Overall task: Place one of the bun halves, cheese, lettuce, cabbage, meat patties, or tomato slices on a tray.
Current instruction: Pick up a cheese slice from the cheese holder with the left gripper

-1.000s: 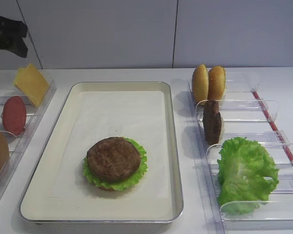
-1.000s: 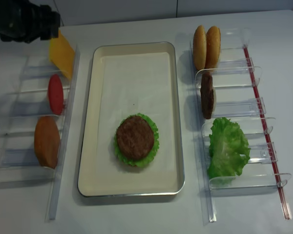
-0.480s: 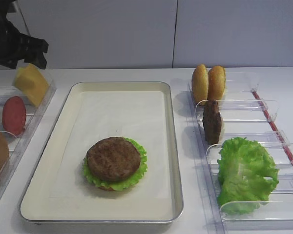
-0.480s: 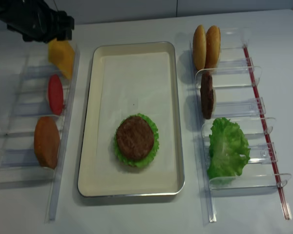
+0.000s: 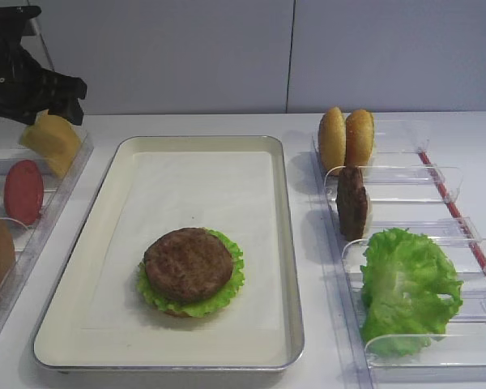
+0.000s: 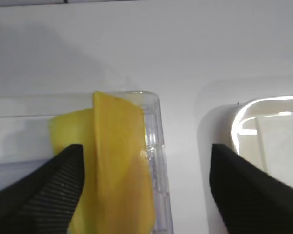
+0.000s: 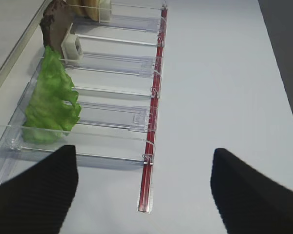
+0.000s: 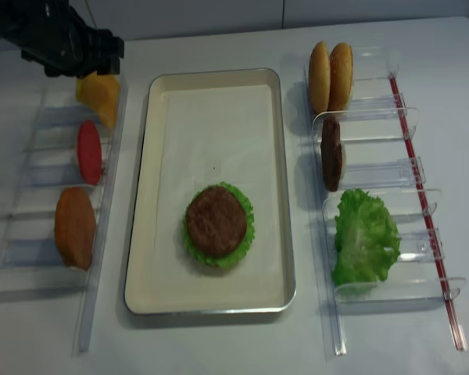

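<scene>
**Left gripper poised over the cheese, jaws apart**

Here the left gripper (image 6: 141, 190) hangs directly above the cheese (image 6: 118, 170) at the far end of the left rack (image 8: 109, 156), its two black fingers (image 6: 44, 190) spread wide, one on each side of the yellow slice. The wrist view shows the slice leaning on edge in the rack's end slot, curled a little, with clear space between it and the right-hand finger; whether the left-hand finger touches it cannot be told. In the overhead view the dark arm covers the top of the cheese (image 8: 99, 94), and only its lower part shows.

Further along the same rack stand a tomato slice (image 8: 88, 151) and a bun half (image 8: 75, 227), each upright in its own slot.

The tray (image 8: 275, 180) lies in the middle of the table (image 8: 219, 344). On its paper lining, toward the near end, sits a stack: a meat patty (image 8: 216, 220) on a lettuce leaf (image 8: 248, 234), with a sliver of bun just visible underneath in the front view.

On the right rack (image 8: 410, 164), two bun halves (image 8: 331, 76) stand side by side at the far end, then a spare patty (image 8: 331, 154) on edge, then a bunch of lettuce (image 8: 365, 236).

The right gripper (image 7: 141, 195) hovers over bare table near the close end of that rack, fingers wide apart, holding nothing.
</scene>
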Robot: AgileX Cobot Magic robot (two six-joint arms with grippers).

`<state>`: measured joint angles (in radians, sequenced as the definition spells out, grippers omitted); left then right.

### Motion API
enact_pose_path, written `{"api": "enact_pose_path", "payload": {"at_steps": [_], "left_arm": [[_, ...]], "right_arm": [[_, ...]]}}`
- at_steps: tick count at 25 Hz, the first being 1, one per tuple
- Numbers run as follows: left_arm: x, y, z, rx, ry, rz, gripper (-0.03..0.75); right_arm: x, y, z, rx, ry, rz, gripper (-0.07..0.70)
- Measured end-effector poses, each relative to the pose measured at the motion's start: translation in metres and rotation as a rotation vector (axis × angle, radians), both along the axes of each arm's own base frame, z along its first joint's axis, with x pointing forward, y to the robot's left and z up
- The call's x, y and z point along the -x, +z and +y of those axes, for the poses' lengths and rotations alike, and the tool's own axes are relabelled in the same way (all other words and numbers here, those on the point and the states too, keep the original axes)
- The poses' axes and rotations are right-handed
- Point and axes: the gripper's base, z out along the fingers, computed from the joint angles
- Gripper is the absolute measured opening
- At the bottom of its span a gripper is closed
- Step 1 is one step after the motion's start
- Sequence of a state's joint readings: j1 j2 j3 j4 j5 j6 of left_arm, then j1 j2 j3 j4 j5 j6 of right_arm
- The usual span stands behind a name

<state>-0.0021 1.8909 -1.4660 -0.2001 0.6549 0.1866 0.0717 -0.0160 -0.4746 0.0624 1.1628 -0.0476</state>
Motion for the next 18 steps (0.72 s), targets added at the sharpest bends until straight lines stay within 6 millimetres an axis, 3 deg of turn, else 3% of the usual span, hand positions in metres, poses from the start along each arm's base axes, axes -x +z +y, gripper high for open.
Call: {"api": "enact_pose_path", "payload": {"at_steps": [9, 18], "left_arm": [[-0.0021, -0.0038, -0.0054, 0.048, -0.036, -0.003, 0.512], [-0.0023, -0.0037, -0.0051, 0.040, -0.040, -0.007, 0.352]], "right_arm": [[0.0000, 0.0000, 0.0000, 0.000, 0.000, 0.000, 0.564], [0.0000, 0.0000, -0.0002, 0.000, -0.002, 0.000, 0.564]]}}
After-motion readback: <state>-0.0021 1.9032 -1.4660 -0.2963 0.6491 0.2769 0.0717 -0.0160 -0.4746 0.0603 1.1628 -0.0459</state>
